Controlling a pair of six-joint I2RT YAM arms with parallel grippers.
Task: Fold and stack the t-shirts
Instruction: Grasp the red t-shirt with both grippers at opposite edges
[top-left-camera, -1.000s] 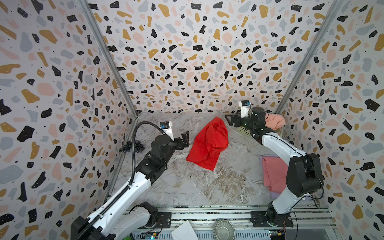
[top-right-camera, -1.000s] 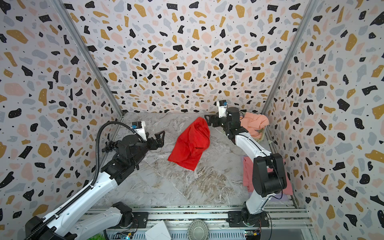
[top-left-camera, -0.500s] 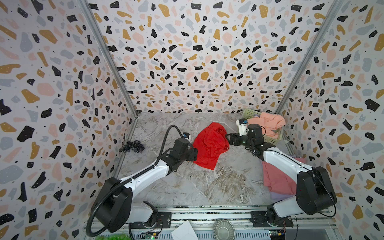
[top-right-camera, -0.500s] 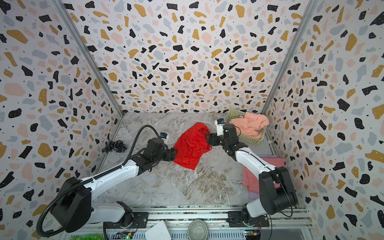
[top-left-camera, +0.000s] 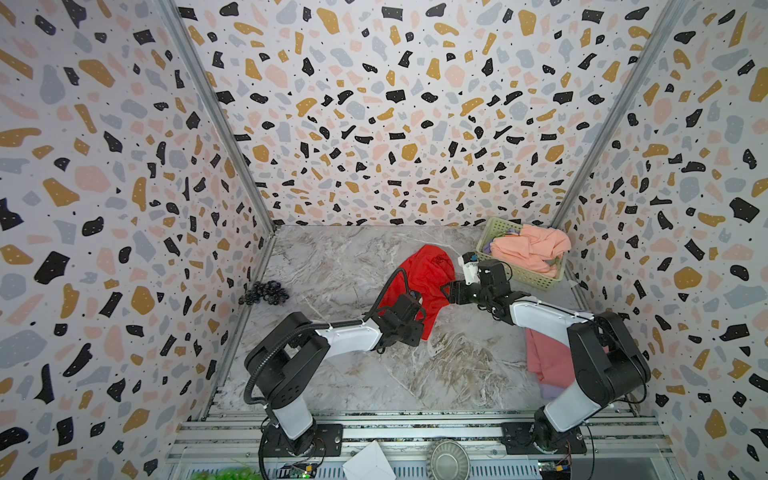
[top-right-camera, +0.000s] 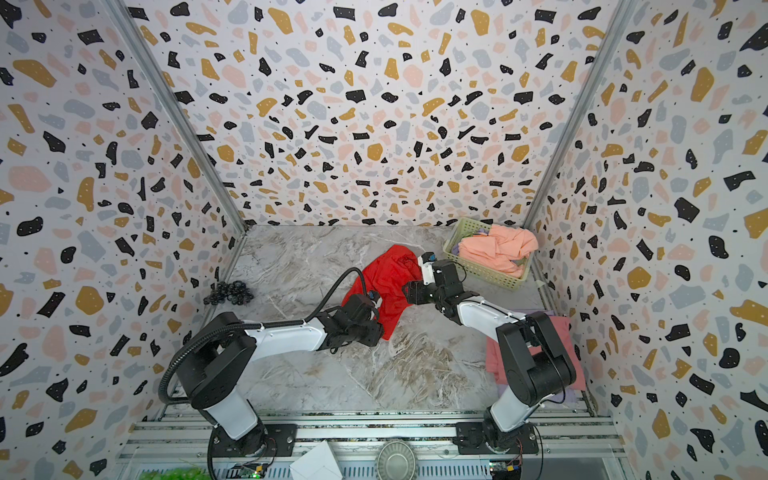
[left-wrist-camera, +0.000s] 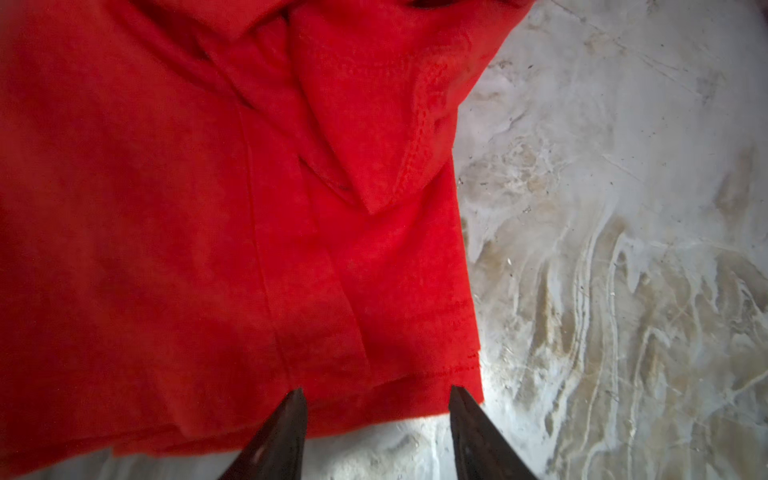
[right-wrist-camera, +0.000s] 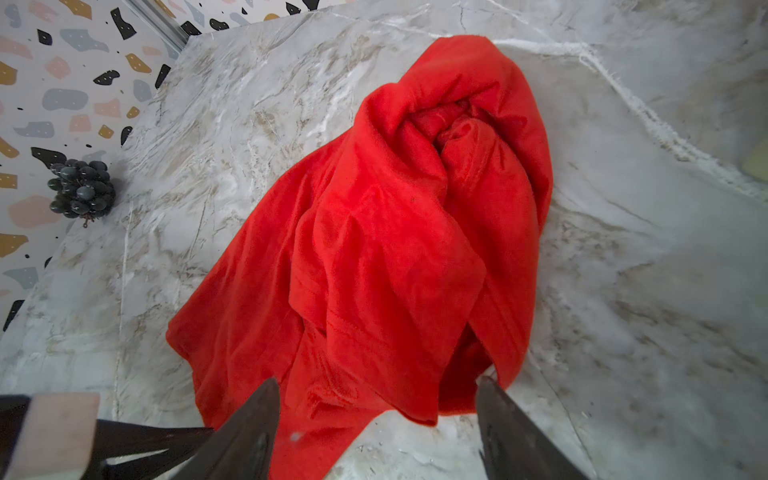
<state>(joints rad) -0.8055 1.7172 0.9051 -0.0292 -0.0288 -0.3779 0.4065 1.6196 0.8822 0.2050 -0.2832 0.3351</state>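
Spanning the whole floor between the speckled walls: a veined marble tabletop. Lying crumpled near its middle in both top views: the bright red t-shirt, bunched into a knot at the far end and flatter toward the near end. Resting flat by the right wall, partly hidden under the right arm: a dusty pink t-shirt, with a lavender t-shirt showing beneath its near edge. Standing in the far right corner: a pale green lattice basket, heaped with a loose peach-orange t-shirt. Sitting by the left wall, well apart from the cloth: a bunch of dark grapes.

Reaching the red shirt's near corner: the left gripper, jaws apart, tips straddling the stitched hem, nothing pinched. Meeting the shirt's right edge: the right gripper, jaws spread wide, a fold of red cloth lying between the fingers, not clamped.
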